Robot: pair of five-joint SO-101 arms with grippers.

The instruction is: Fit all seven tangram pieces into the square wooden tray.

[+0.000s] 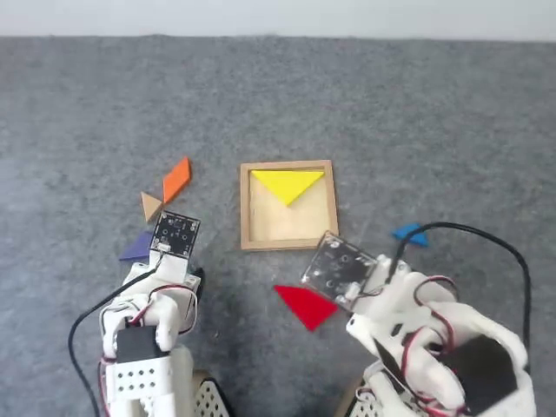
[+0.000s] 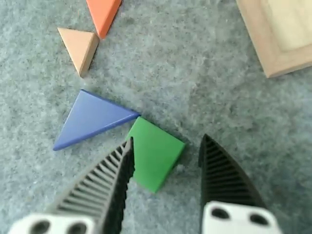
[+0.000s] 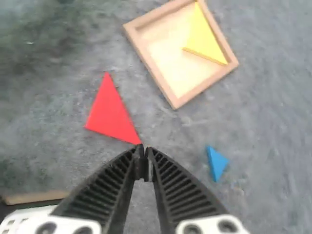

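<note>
1. Left gripper (image 2: pixel 167 140): jaws spread wide and holding nothing, over the green square (image 2: pixel 153 153). The square lies between the fingers, turned corner-on to them. One finger (image 2: pixel 114 178) overlaps an edge, the other stands just off the far corner.
2. Key relation: the violet-blue triangle (image 2: pixel 92 117) touches the square's corner with its tip, right beside that first finger. Closing would likely nudge it (my judgement).
3. Left arm is nearer the square; the tray (image 1: pixel 244 208) lies off to its right, apart.
4. Right gripper (image 3: pixel 145 148): jaws pressed together, nothing between them, tips well above the mat, only lining up with the red triangle's sharp corner in the wrist view. The small blue triangle (image 3: pixel 216 162) lies to the other side, apart.
5. Tray holds the yellow triangle (image 1: pixel 287 184) along its far edge; the other six pieces lie on the grey mat (image 1: pixel 417 130).
6. Tan triangle (image 2: pixel 80 46) and orange piece (image 2: pixel 103 14) lie farther out, tips nearly meeting; the orange one is cut off at the frame edge.
7. From above, the left wrist board covers the square's spot. Can't tell the left fingers' height over the mat; the right ones are well above it.
</note>
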